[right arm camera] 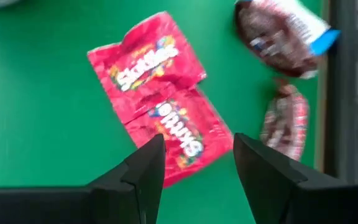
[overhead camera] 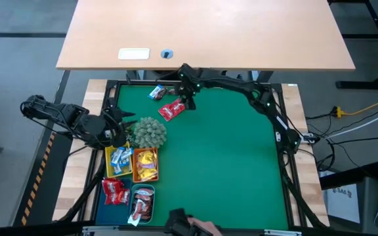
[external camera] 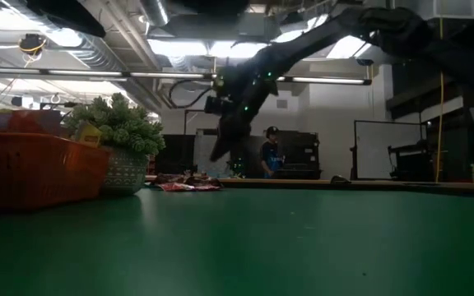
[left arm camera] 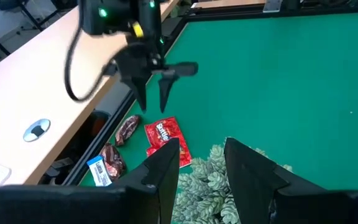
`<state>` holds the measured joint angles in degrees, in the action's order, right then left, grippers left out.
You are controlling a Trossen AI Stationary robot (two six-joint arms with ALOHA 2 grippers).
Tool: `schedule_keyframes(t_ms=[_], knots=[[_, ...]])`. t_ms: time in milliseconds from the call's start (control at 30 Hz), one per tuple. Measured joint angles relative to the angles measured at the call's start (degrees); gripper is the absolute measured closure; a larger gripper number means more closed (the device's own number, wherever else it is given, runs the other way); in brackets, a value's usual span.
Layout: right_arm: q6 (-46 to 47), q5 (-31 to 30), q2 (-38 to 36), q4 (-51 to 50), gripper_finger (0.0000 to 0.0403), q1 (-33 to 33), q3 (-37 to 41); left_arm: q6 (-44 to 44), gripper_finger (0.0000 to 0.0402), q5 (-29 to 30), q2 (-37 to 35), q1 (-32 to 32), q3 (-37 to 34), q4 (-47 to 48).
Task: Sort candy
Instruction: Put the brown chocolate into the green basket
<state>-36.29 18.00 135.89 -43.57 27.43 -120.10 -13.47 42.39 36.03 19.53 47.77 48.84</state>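
High view: right gripper over two red packets near far tabletop edge; left gripper waits by plant ball. Open room mid-table.

Left wrist view: left gripper fingers apart, empty.

Right wrist view: right gripper part open, empty, above overlapping red packets; brown bars beside rim. Packets judged light, crinkly, slippery; pinch across the short width.

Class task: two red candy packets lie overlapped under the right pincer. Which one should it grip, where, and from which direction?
Probably the lower red packet: it lies flat on the upper red packet. The open right pincer already hangs over it, so come straight down and pinch its free, crinkled end, away from the overlap.
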Motion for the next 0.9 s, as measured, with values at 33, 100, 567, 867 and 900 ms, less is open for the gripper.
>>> schedule_keyframes(t_ms=[33,100,567,867,900], knots=[[0.0,-0.02,0.57,0.48,0.0215,-0.07,0.0,0.0,0.0278,0.05,0.0,0.0,0.0,0.0],[0.0,-0.22,1.35,1.0,0.0215,-0.47,0.0,-0.02,0.0278,0.07,0.0,-0.01,0.0,0.0],[1.64,-0.68,2.96,1.65,0.0215,-1.56,0.0,0.0,0.0278,0.09,0.0,0.0,0.0,0.0],[12.51,-0.09,2.96,8.27,0.0215,-3.58,0.0,-0.02,0.0278,0.11,0.0,0.0,0.0,0.0],[14.27,-1.03,2.96,9.12,0.0215,-3.97,0.0,-0.02,0.0278,0.11,0.0,0.0,0.0,0.0]])
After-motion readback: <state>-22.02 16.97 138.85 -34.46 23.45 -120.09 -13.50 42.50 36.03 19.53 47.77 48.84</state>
